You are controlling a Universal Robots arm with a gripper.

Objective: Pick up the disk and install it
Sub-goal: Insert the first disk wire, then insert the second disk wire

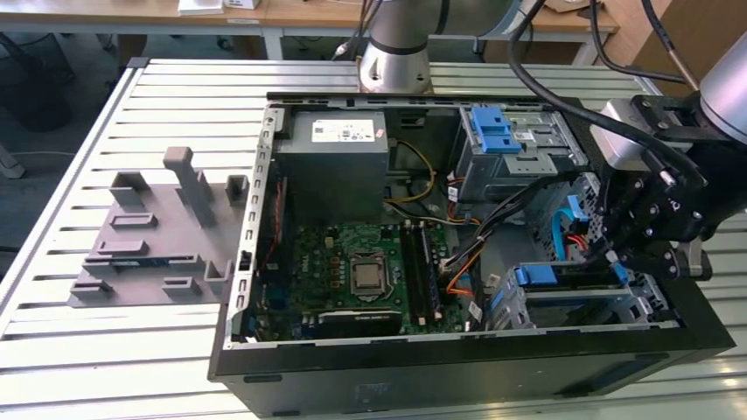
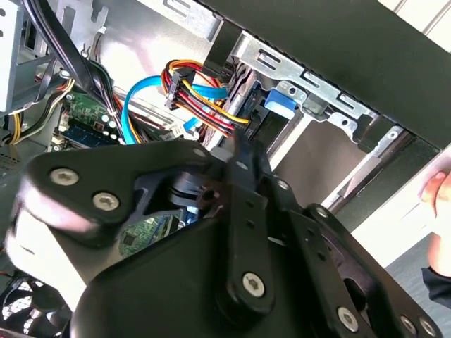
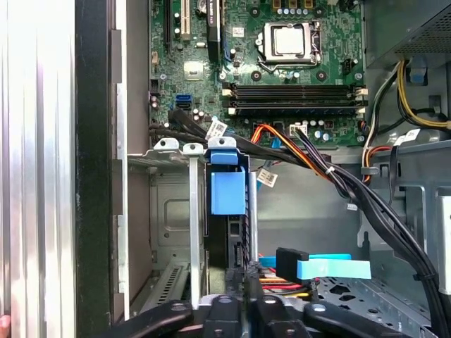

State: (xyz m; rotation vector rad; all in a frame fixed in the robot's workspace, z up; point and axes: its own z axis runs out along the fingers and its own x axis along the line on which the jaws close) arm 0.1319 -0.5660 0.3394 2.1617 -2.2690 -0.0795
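Observation:
The disk (image 1: 534, 276) stands on edge in the metal drive bay (image 1: 649, 308) at the near corner of the open computer case, on the exterior view's right. Its blue carrier end (image 3: 227, 186) faces the motherboard, and the dark body runs back to my fingers. My gripper (image 1: 613, 258) sits over the bay's outer end, jaws drawn close on the disk's rear edge. In both wrist views the gripper (image 3: 245, 282) (image 2: 239, 151) lines up with the blue carrier (image 2: 282, 98).
Black, orange and blue cables (image 3: 338, 176) cross beside the bay. The motherboard (image 1: 350, 271), grey power supply (image 1: 338, 166) and upper drive cage with blue bracket (image 1: 496, 131) fill the case. A grey fixture (image 1: 152, 236) lies on the table. A person's hand (image 2: 440, 190) is outside the case.

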